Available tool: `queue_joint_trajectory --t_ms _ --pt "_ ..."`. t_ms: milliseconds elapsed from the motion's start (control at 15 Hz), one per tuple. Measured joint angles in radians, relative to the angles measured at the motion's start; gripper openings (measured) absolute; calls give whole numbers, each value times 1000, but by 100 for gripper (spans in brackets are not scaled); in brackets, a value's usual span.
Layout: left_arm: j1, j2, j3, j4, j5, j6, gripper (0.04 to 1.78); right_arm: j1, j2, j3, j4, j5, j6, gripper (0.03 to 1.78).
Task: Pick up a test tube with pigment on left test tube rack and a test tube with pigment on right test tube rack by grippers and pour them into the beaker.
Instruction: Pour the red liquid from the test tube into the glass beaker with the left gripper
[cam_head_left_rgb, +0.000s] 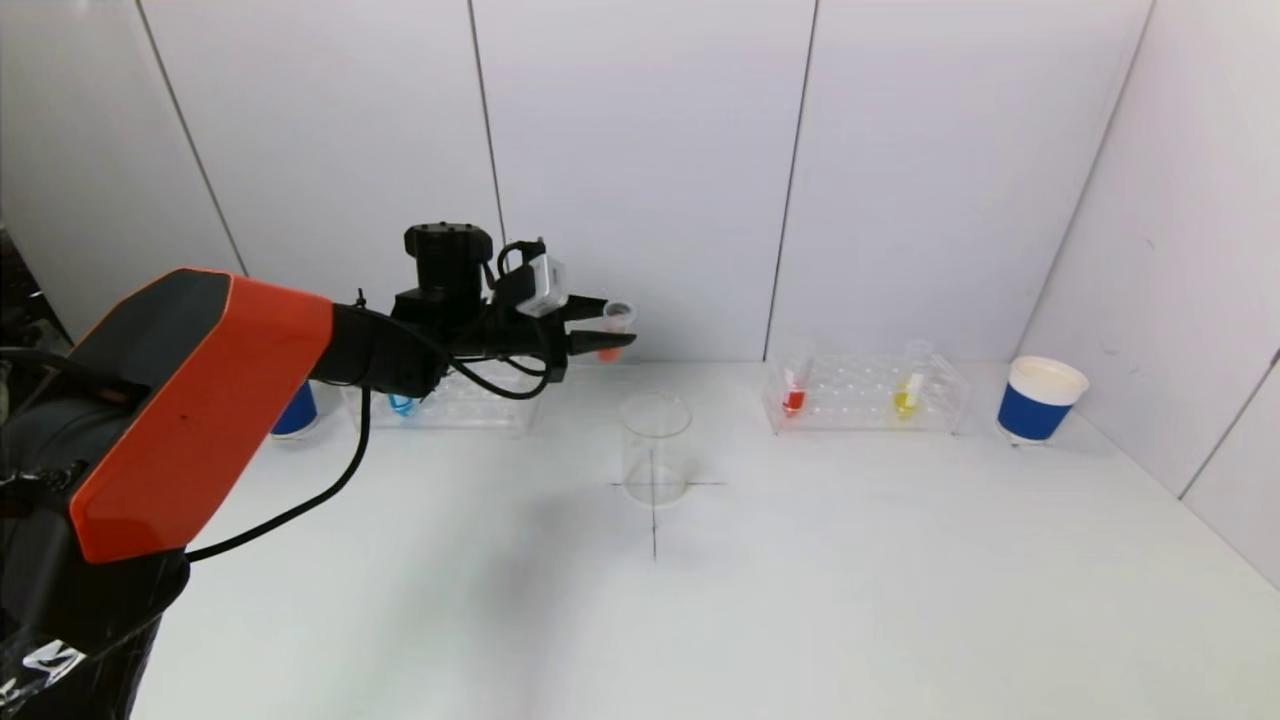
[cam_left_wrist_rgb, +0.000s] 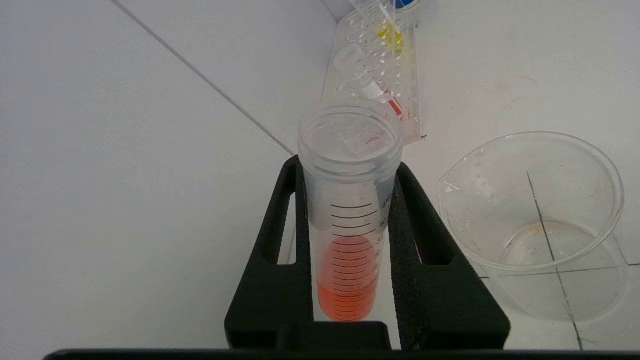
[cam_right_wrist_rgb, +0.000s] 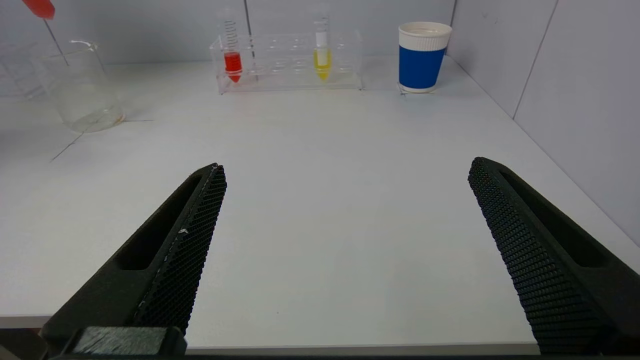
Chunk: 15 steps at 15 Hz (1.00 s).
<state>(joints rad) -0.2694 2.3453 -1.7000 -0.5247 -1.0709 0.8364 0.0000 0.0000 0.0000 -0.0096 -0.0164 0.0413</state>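
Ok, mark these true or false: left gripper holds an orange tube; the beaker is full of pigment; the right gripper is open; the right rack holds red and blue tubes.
1. The left gripper holds an orange tube. True.
2. The beaker is full of pigment. False: it looks almost empty.
3. The right gripper is open. True: nothing between its fingers.
4. The right rack holds red and blue tubes. False: red tube and yellow tube.

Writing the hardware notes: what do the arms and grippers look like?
The left arm has an orange shell over black joints, with a black cable looping beneath and a small white module near the wrist. The left gripper is black; its jaws are flat tapered blades with slot cutouts. The right gripper matches, its jaws faced with fine honeycomb-textured pads.
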Motion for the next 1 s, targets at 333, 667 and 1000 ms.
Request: queue_joint_trajectory --t_ms 333,667,1000 --pt "-9 5 1 -5 -5 191 45 0 0 0 0 1 0 176" --pt "-17 7 10 -40 3 320 45 0 0 0 0 1 0 176" --pt "-36 30 18 -120 43 408 45 0 0 0 0 0 0 176"
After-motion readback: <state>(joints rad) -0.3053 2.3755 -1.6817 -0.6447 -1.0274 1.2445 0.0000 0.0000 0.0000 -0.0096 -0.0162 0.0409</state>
